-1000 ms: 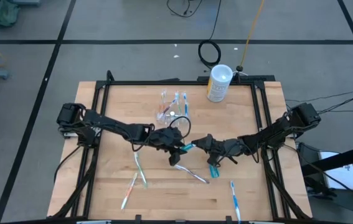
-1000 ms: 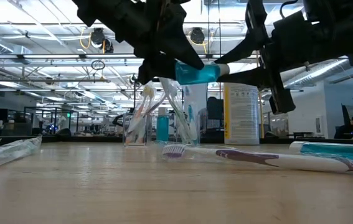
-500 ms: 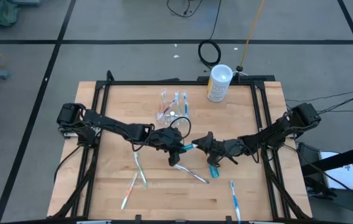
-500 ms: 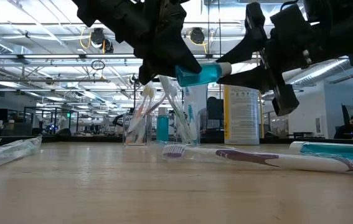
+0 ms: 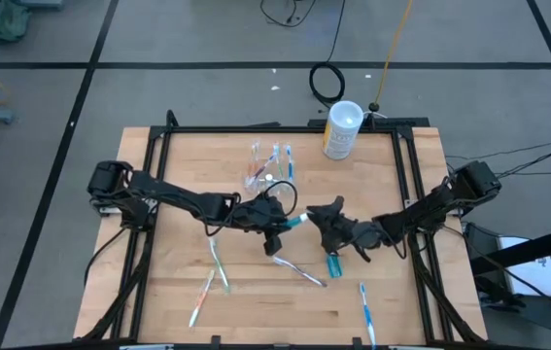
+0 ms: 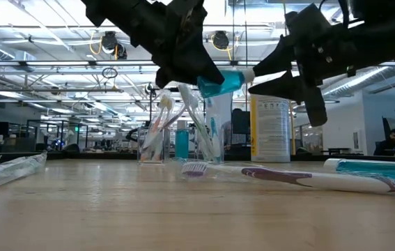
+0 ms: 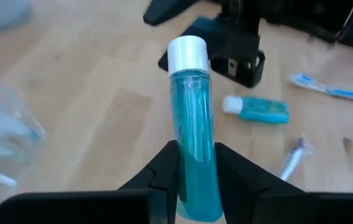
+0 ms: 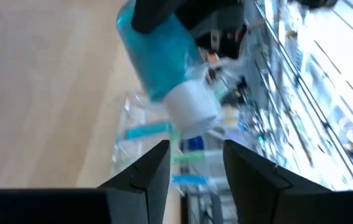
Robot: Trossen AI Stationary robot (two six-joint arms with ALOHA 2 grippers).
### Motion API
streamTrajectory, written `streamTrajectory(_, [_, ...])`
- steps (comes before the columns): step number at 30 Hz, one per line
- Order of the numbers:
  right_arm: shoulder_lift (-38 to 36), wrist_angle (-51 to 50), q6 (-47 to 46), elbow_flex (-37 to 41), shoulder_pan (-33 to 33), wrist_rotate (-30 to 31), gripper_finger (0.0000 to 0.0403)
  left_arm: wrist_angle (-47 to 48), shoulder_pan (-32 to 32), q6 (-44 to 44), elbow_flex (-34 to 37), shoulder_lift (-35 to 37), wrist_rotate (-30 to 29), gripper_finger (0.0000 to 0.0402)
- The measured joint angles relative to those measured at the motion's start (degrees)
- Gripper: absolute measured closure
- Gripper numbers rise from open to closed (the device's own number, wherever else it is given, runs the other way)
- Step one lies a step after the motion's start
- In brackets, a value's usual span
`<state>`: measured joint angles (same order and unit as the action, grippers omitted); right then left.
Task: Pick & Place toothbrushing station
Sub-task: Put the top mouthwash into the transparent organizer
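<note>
A small teal toothpaste tube [image 5: 294, 223] with a white cap hangs in the air above the middle of the wooden bench [image 5: 178, 194], just in front of the clear plastic holder [image 5: 260, 167]. Its long axis runs roughly level across the bench, with the white cap pointing toward the right arm and tipped slightly upward in the low view. The left claw [image 5: 277, 226] is clamped on the teal body of the tube, one dark finger on each side, so the capped end sticks out past its fingertips. The right claw [image 5: 326, 216] sits just beyond the cap, its two fingers spread apart and not touching the tube; the cap lies in front of the gap between them. The clear holder stands upright toward the far edge of the bench and contains several thin pastel toothbrushes standing on end and a teal tube. A tall white canister [image 5: 341, 130] with a yellowish label stands to the right of the holder. A second teal tube [image 5: 333, 264] lies flat on the bench near the right claw, well to the front of the holder. Loose toothbrushes lie on the front half of the bench, one with a purple handle [image 6: 288, 176] nearest the low camera.
</note>
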<state>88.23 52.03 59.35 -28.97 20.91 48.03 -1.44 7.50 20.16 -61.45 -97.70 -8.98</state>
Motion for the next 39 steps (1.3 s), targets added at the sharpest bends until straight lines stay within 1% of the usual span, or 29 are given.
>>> streamTrajectory(3, [0.04, 2.64, 0.43, 0.09, 0.92, 5.05, 0.026, 0.36, -0.13, -2.27, 0.02, 1.29, -2.42, 0.0318])
streamTrajectory(5, [0.04, 8.15, 1.84, 0.09, 1.8, 8.37, 0.0265, 0.0, -0.13, -2.24, 0.02, 2.47, -3.99, 0.0317])
streamTrajectory(7, [0.04, 15.45, 4.25, 0.09, 2.8, 11.51, 0.0271, 2.29, -0.13, -2.4, 0.02, 4.21, -4.66, 0.0317])
streamTrajectory(9, [-0.5, 22.6, 5.93, 0.1, 4.07, 13.17, 0.0277, 3.14, -0.13, -3.59, 0.02, 6.17, -4.67, 0.0317])
streamTrajectory(11, [-1.39, 27.92, 5.87, 0.32, 5.32, 12.34, 0.0282, 3.48, -0.08, -5.09, 0.02, 8.41, -4.73, 0.0317])
streamTrajectory(13, [-3.14, 29.46, 4.17, 1.7, 6.97, 9.42, 0.0287, 2.0, -0.07, -7.55, 0.02, 10.32, -5.92, 0.0317])
streamTrajectory(17, [-7.16, 29.64, -4.31, 6.22, 7.83, 0.22, 0.0288, -1.76, 0.81, -13.78, 0.01, 12.2, -11.3, 0.0316])
streamTrajectory(18, [-8.16, 29.79, -8.42, 7.51, 7.1, -3.55, 0.0287, -3.02, 1.17, -14.83, -0.02, 12.14, -12.62, 0.0316])
streamTrajectory(20, [-9.76, 30.63, -20.23, 10.16, 3.82, -14.37, 0.0285, -5.72, 1.77, -17.38, 0.0, 11.36, -13.55, 0.0316])
streamTrajectory(22, [-10.54, 31.48, -33.11, 11.5, -0.88, -26.11, 0.0285, -10.44, 2.24, -20.23, -0.15, 9.57, -12.46, 0.0316])
streamTrajectory(23, [-10.53, 31.58, -38.62, 11.54, -3.17, -30.63, 0.0285, -11.72, 2.47, -21.3, -0.09, 8.5, -11.72, 0.0316])
streamTrajectory(24, [-10.32, 31.67, -43.64, 11.48, -5.09, -33.74, 0.0285, -14.46, 2.66, -22.06, -0.02, 7.0, -10.97, 0.0316])
streamTrajectory(25, [-10.03, 31.19, -47.83, 11.25, -6.74, -35.66, 0.0285, -17.55, 2.79, -22.74, -0.02, 5.68, -9.82, 0.0316])
streamTrajectory(27, [-8.44, 30.76, -54.26, 9.98, -9.03, -37.58, 0.0284, -21.86, 2.87, -23.73, 0.04, 3.32, -8.75, 0.0316])
streamTrajectory(29, [-6.86, 29.94, -56.88, 8.88, -10.09, -39.78, 0.0281, -26.24, 2.83, -24.47, 0.0, 1.4, -8.39, 0.0316])
streamTrajectory(32, [-4.7, 29.76, -56.2, 7.17, -10.06, -43.12, 0.0273, -27.04, 2.87, -24.55, 0.0, 0.46, -7.83, 0.0316])
streamTrajectory(35, [-4.28, 29.64, -54.09, 6.55, -9.87, -42.98, 0.0263, -26.88, 2.89, -23.99, 0.0, 0.75, -7.58, 0.0316])
streamTrajectory(39, [-4.26, 30.4, -55.31, 6.51, -9.83, -43.75, 0.025, -27.11, 2.92, -23.93, 0.0, 0.86, -5.97, 0.0316])
